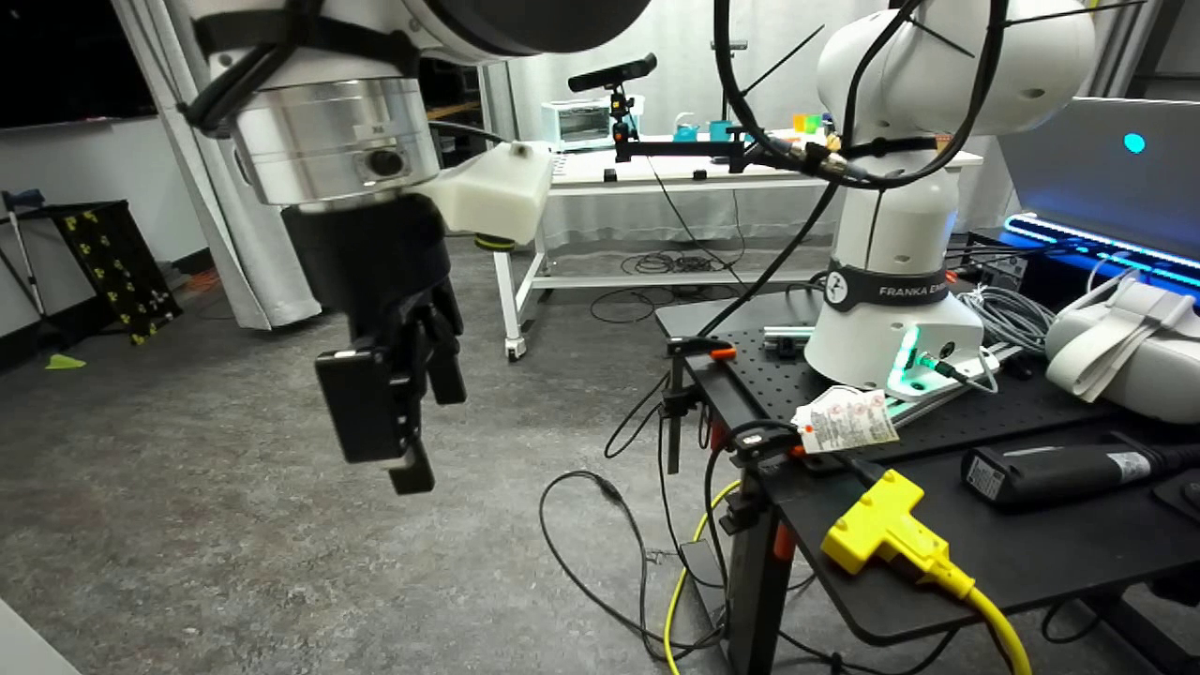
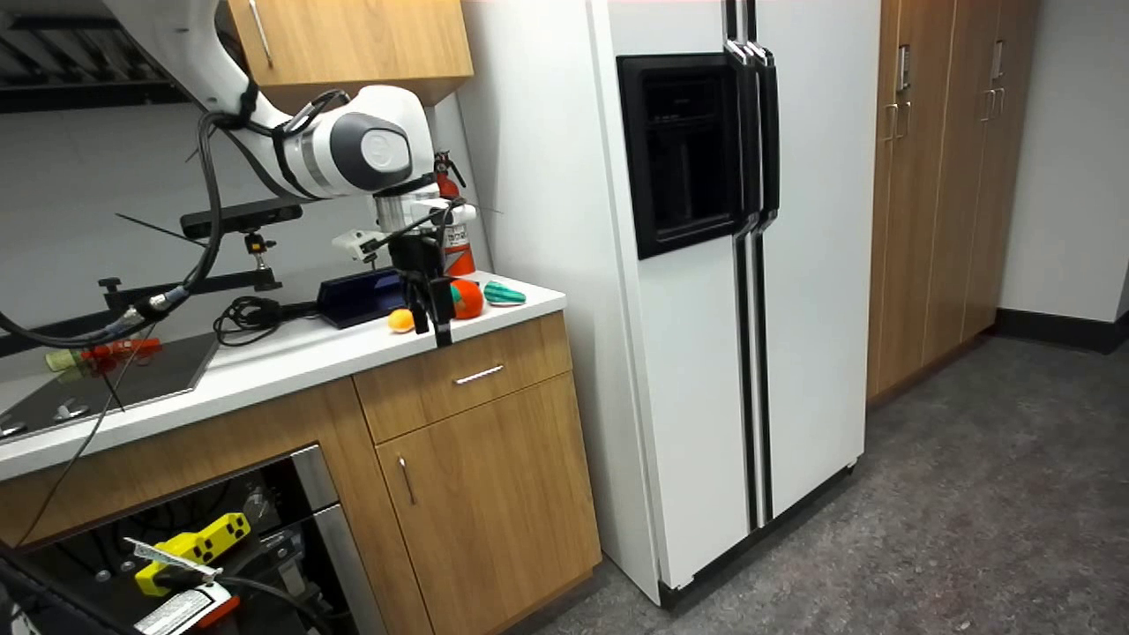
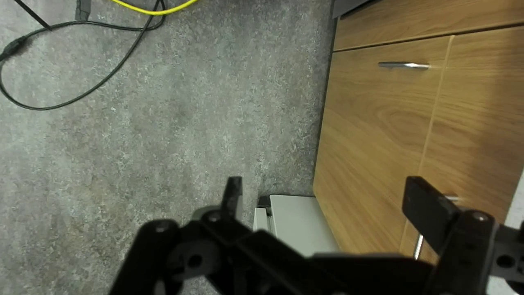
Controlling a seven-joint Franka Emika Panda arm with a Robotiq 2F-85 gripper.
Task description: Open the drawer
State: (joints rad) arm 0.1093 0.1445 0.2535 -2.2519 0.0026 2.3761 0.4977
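The drawer (image 2: 410, 395) shows in an exterior view as a light wooden front with a silver bar handle (image 2: 478, 374), under the white countertop. It is shut, so its inside is hidden. In the wrist view the drawer front (image 3: 487, 131) is at the right, and its handle (image 3: 418, 246) is partly hidden behind a finger. My gripper (image 3: 323, 184) is open with nothing between its fingers. It points down, and in an exterior view the gripper (image 2: 432, 335) shows at the countertop's front edge, above and left of the handle, apart from it. It also hangs over the floor in an exterior view (image 1: 403, 422).
A white refrigerator (image 2: 564, 220) stands beside the drawer. A cabinet door (image 2: 494, 494) is below it. The countertop (image 2: 309, 362) holds a red-orange toy (image 2: 467, 300), a green toy (image 2: 504, 294) and a dark bin (image 2: 360, 297). Cables (image 1: 600, 600) lie on the floor near the black robot table (image 1: 1012, 553).
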